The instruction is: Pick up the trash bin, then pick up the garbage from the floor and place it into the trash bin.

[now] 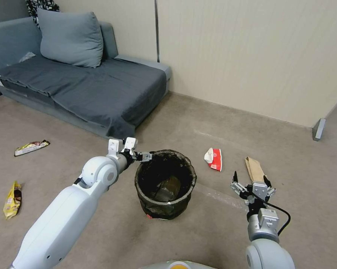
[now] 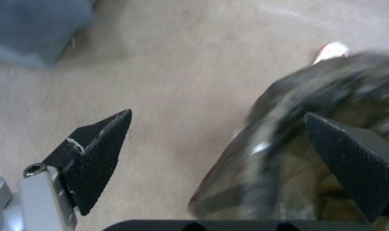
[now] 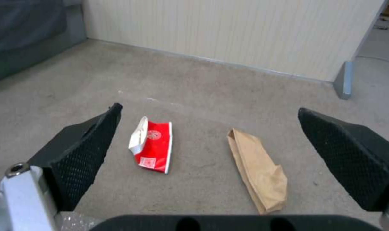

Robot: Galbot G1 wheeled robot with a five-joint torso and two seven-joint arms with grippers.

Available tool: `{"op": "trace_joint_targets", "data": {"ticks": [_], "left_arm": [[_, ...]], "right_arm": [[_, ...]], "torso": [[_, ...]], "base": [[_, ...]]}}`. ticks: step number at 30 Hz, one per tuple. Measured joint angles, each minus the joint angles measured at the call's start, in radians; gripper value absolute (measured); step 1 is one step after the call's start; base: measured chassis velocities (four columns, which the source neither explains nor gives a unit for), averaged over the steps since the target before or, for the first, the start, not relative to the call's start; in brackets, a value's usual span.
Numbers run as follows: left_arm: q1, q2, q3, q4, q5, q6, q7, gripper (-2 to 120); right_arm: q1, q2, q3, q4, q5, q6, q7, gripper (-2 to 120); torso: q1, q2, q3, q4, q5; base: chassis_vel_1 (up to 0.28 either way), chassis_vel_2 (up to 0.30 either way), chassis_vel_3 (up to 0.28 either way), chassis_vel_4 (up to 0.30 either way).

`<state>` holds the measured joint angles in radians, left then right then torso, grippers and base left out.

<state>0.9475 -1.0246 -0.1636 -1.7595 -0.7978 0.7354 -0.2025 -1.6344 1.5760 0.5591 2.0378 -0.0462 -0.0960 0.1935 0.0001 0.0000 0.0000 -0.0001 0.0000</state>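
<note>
Your left gripper [image 1: 148,156] has its jaws apart astride the far-left rim of the round dark trash bin, which stands upright, mouth up, on the beige carpet floor [image 1: 213,231]. Your right gripper [image 1: 252,185] hovers with jaws spread before the tan paper bag [image 3: 258,168], whose long axis runs toward the wall, beside the red-and-white crumpled wrapper [image 3: 151,146].

Before you, a grey sofa [image 1: 82,86] with a slate cushion [image 1: 70,37] stands against a pale ribbed wall [image 1: 250,52], beige carpet [image 1: 176,119] running to the baseboard under even indoor light.
</note>
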Motion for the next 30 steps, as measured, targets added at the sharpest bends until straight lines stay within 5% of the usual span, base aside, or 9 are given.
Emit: {"op": "trace_joint_targets", "data": {"ticks": [15, 30], "left_arm": [[0.071, -0.031, -0.055, 0.078, 0.028, -0.002, -0.007, 100], [0.110, -0.030, -0.035, 0.019, 0.035, -0.002, 0.036, 100]], "right_arm": [[0.004, 0.000, -0.006, -0.010, -0.006, 0.007, 0.001, 100], [0.009, -0.001, -0.011, -0.026, -0.013, 0.007, 0.008, 100]], "torso": [[0.000, 0.000, 0.000, 0.0003, 0.0006], [0.000, 0.000, 0.000, 0.0002, -0.0003]], "base": [[0.000, 0.000, 0.000, 0.000], [0.000, 0.000, 0.000, 0.000]]}}
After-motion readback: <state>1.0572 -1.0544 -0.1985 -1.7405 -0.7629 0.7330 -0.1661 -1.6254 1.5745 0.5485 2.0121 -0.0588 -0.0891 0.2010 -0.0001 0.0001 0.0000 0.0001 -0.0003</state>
